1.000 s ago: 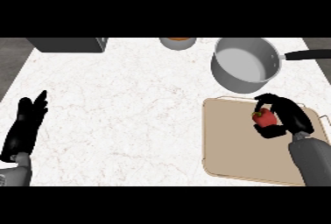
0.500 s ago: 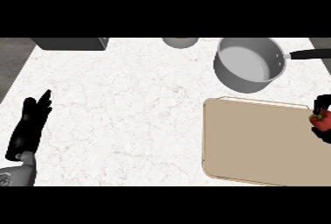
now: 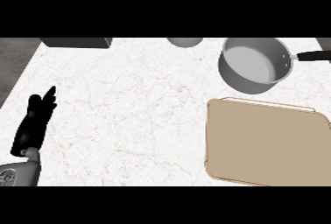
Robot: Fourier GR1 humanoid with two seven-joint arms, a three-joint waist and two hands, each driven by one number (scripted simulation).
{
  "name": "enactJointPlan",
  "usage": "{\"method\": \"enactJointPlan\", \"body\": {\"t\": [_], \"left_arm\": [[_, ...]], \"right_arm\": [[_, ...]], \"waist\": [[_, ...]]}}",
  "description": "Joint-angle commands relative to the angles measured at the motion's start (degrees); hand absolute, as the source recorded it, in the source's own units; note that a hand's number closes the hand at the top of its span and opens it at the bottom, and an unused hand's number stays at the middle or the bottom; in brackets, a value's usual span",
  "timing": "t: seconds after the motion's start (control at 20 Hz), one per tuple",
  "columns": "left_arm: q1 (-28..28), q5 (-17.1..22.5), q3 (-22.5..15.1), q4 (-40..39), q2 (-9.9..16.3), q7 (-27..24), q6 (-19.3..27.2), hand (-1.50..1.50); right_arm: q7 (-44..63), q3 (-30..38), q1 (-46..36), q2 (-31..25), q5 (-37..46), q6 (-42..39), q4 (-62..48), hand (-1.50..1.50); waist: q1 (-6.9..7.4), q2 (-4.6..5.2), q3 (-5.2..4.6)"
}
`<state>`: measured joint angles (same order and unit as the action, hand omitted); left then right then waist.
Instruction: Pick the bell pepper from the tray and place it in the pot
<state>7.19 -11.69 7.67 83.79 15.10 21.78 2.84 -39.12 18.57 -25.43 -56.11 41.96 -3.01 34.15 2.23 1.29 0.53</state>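
Head view: compared with half a second earlier, the right hand and the red bell pepper it held at the right edge have left the view, so the pepper's whereabouts cannot be told. The tan tray (image 3: pixel 271 144) lies bare on the white counter (image 3: pixel 129 109). The left hand (image 3: pixel 35 122) rests at the lower left, fingers straight and holding nothing. The grey pot (image 3: pixel 255 63) stands just beyond the tray, its black handle pointing right. A dark box (image 3: pixel 76 42) and a small bowl (image 3: pixel 184 41) sit along the far edge.

Tan tray (image 3: pixel 271 144), grey pot (image 3: pixel 255 65), white-veined marble counter (image 3: pixel 129 113), black left hand (image 3: pixel 35 122).
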Motion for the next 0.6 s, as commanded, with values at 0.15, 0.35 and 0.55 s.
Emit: {"method": "enactJointPlan", "body": {"t": [0.15,0.35,0.55], "left_arm": [[-0.5,0.6,0.8,0.0,1.2,-0.1,-1.2,0.0],[0.6,0.0,0.3,0.1,0.1,0.5,0.0,0.0],[-1.5,-0.1,1.1,0.2,1.5,-0.8,-1.1,0.0]], "right_arm": [[-14.4,10.4,-7.8,-4.0,-10.7,-2.9,-6.9,1.5],[-17.5,12.6,-13.9,-6.6,-13.2,-6.1,-9.2,1.5],[-18.5,11.1,-18.4,-9.5,-12.2,-8.4,-10.6,1.5]], "waist": [[0.05,-0.6,-0.1],[0.55,-0.49,-0.24],[0.15,-0.67,-0.39]]}}
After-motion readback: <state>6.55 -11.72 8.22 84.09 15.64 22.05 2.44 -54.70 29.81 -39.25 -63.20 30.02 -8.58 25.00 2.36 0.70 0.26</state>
